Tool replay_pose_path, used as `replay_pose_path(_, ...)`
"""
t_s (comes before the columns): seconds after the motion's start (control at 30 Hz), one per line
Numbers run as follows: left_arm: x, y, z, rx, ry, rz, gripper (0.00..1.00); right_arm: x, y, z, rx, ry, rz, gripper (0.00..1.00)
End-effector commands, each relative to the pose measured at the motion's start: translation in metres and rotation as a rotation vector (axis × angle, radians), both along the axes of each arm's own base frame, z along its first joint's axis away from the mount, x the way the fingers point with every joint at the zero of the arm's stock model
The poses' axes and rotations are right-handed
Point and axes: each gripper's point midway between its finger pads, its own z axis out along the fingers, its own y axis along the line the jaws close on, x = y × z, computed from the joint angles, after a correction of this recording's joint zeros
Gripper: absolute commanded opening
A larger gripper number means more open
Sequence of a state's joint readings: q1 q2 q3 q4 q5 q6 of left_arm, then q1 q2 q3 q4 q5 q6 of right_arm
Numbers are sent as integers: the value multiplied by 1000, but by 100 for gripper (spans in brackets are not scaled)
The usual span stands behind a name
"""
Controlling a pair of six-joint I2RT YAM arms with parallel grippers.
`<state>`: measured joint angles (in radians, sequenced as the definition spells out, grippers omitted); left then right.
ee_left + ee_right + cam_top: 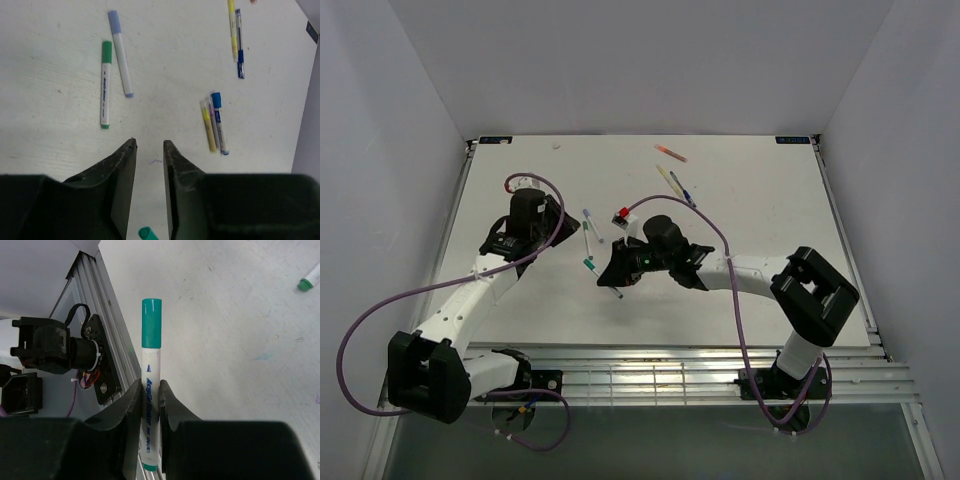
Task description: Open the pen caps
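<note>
My right gripper (150,390) is shut on the white barrel of a pen (149,405) and holds it above the table. Its teal-green cap (151,322) is on and sticks out past the fingertips. In the top view this gripper (611,277) is mid-table with the pen (604,279) across it. My left gripper (149,145) is open and empty, well above the table, left of the right one in the top view (550,224). A teal-green cap end (146,233) shows low between its fingers. Ahead lie a green-capped pen (105,85) and a pale-blue-capped pen (120,52).
Three pens (215,122) lie together to the right of the left gripper. A yellow pen (232,30) and a blue pen (239,45) lie farther off. An orange pen (670,153) lies near the table's far edge. Metal rails (670,375) run along the near edge.
</note>
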<state>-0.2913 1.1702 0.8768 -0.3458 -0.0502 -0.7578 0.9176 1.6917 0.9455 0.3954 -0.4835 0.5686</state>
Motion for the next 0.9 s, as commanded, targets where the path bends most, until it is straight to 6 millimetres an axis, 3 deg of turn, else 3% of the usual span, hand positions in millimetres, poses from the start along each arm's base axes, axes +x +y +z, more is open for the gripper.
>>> replay_pose_path(0.0,-17,-20,4,-70,57,-102,41,20,-3,23,-18,-100,-70,8)
replay_pose_path(0.07,-26,-22,-1,-100,76,-107,58,24,-4,22,-37,-108,-94,8)
replay_pose_path(0.27,-40,-29,-20,-142,152,-119,64,43,1,21,-88,-158,-169,8)
replay_pose_path(0.43,-45,-38,-36,-177,215,-121,60,53,7,25,-106,-178,-205,8)
replay_pose_path(0.73,-43,-52,-35,-217,221,-140,52,61,19,26,-120,-185,-225,8)
replay_pose_path(0.87,-44,-51,-38,-210,225,-135,39,62,17,26,-128,-191,-241,8)
